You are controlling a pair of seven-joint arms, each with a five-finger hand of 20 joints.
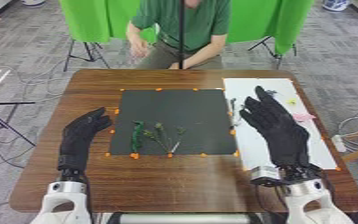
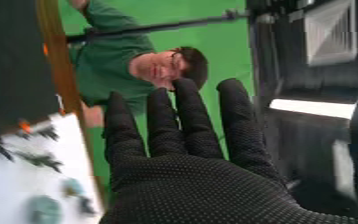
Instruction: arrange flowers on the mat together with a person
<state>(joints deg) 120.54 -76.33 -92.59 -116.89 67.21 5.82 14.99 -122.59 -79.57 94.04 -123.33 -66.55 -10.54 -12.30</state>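
on the brown table (image 1: 167, 182), what look like flower sprigs (image 1: 161, 138) lie on the dark mat (image 1: 175, 107), lower centre, between the left hand (image 1: 79, 137), fingers relaxed, and the right hand (image 1: 279, 135), fingers straight and apart.

The brown wooden surface (image 1: 47, 185) stretched across the middle and lower part of the head view. A dark mat (image 1: 175, 110) lay at the centre, a white sheet (image 1: 241, 86) just beside it at right, orange pieces (image 1: 159, 89) along their edges.
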